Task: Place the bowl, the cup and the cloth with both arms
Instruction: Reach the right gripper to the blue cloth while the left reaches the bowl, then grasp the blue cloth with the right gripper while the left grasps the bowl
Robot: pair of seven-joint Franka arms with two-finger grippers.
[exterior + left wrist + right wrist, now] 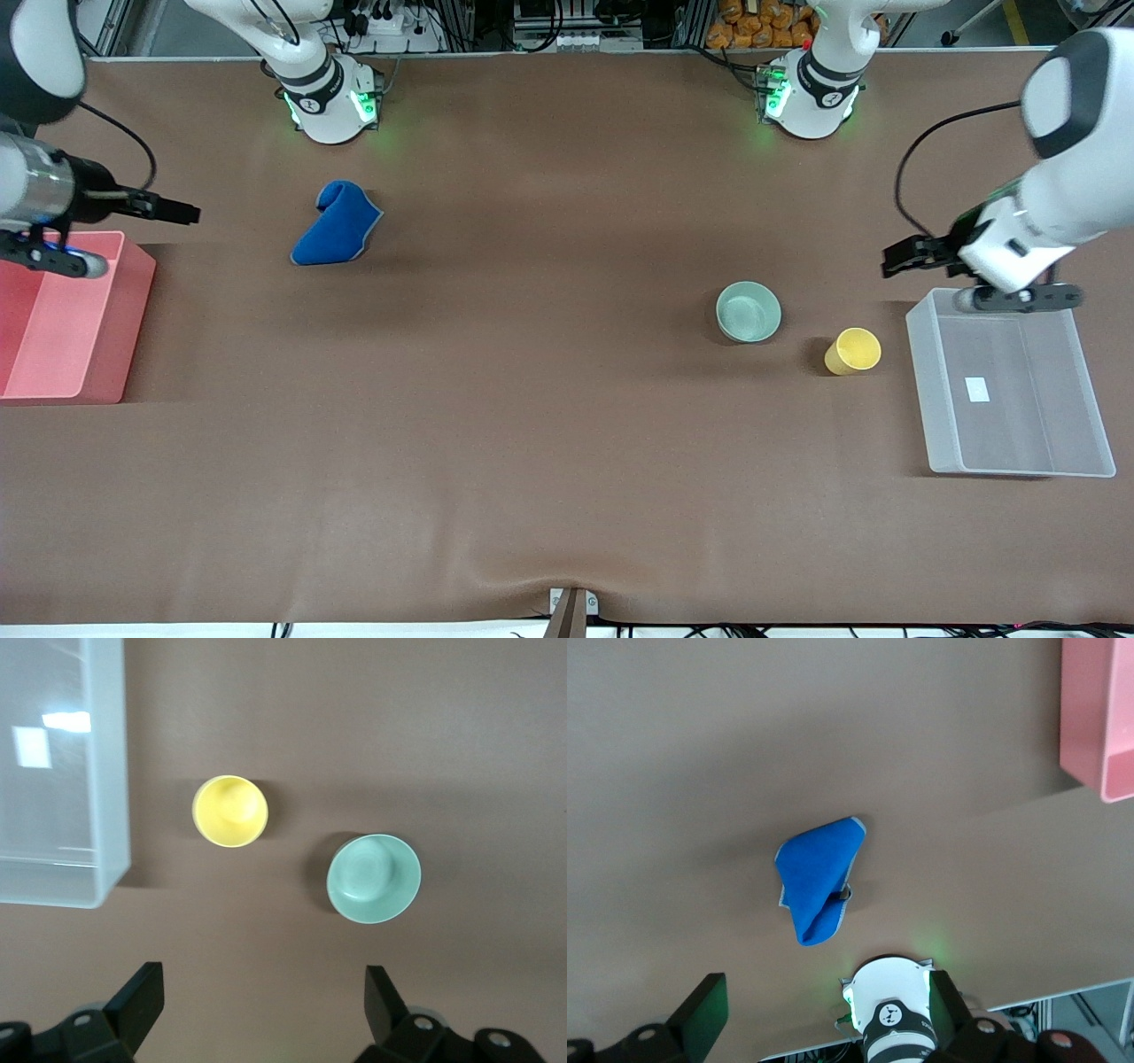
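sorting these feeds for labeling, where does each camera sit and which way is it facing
Front view: high across the table, facing both bases; shows left gripper by the clear bin, right gripper by the pink bin.
Left wrist view: looks down past its open fingers at the cup and bowl.
Right wrist view: looks down past its open fingers at the cloth.
Shared: front view also shows cup, bowl and cloth.

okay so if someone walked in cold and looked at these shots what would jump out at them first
Probably the blue cloth, crumpled on the brown table near the right arm's base. Next, the yellow cup and mint bowl side by side, apart, toward the left arm's end beside a clear bin; a pink bin sits at the right arm's end. Both grippers, left and right, hang open and empty by their bins.
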